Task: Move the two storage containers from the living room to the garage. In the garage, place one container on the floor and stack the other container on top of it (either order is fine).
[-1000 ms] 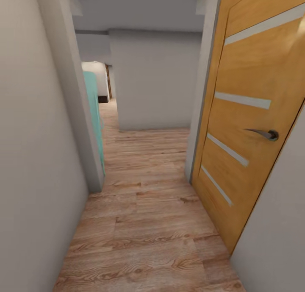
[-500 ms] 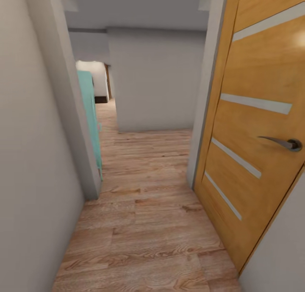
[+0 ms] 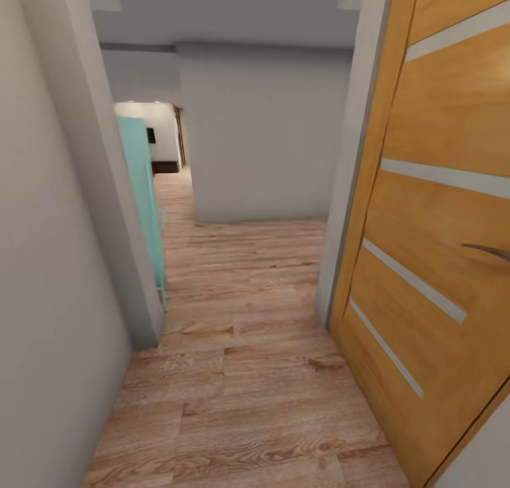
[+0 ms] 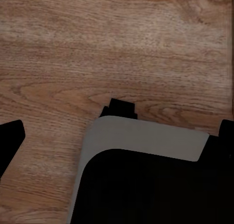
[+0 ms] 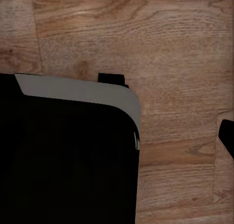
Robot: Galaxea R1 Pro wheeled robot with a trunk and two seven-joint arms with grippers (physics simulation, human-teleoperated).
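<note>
The two storage containers are out of view. I am in a narrow hallway with light wood plank flooring (image 3: pixel 248 375). In the left wrist view my left gripper (image 4: pixel 118 133) hangs open over the planks, with one black fingertip (image 4: pixel 9 136) at each side edge and nothing between them. In the right wrist view my right gripper (image 5: pixel 117 136) also looks open and empty. One of its fingertips (image 5: pixel 226 136) shows at the edge and the other is lost against my dark base (image 5: pixel 63 155).
An orange wooden door (image 3: pixel 439 261) with glass slits stands open close on the right, its handle (image 3: pixel 489 251) at the picture's edge. A pale grey wall corner (image 3: pixel 106 190) juts in on the left, with a teal object (image 3: pixel 145 205) behind it. The hallway ends at a grey wall (image 3: pixel 262 134) and continues left.
The whole head view has shifted as I roll forward. The door looms larger with its handle sliding to the right edge, and the left wall corner and teal object are closer.
</note>
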